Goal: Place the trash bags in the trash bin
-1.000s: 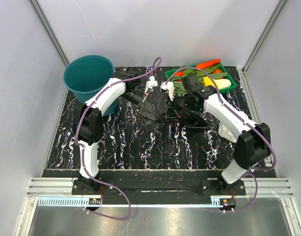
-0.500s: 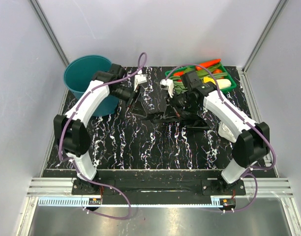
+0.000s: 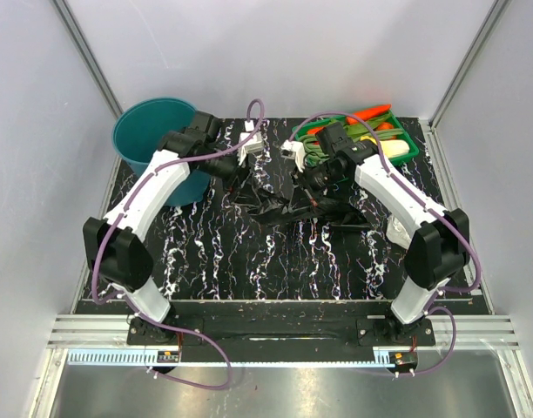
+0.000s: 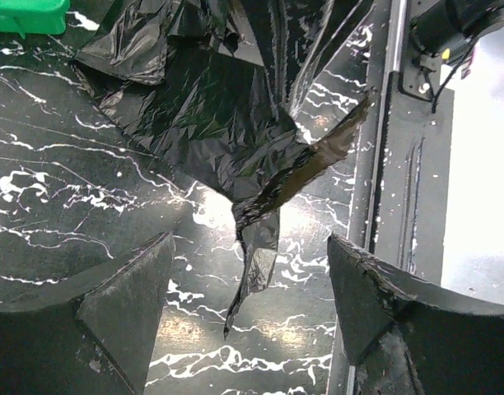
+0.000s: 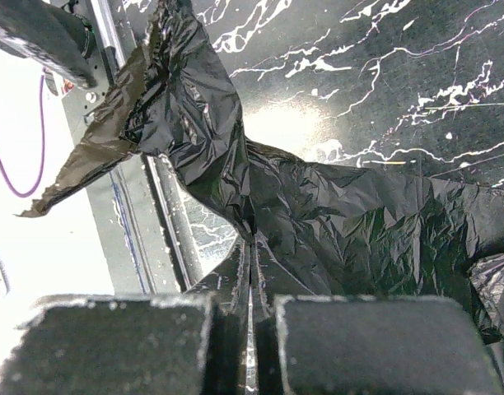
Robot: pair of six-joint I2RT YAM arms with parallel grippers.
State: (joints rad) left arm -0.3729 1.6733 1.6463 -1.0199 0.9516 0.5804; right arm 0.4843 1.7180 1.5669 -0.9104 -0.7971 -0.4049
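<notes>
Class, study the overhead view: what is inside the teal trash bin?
Only bare teal interior shows inside the trash bin; no bag is in it. The left arm crosses its near right rim, hiding a sliver there. The trash bags are outside it, to its right.

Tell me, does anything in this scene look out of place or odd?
The trash bags hang crumpled above the table, outside the trash bin. The right end effector is shut on the film, but the left end effector is open, with a bag corner dangling ungripped between its fingers.
</notes>
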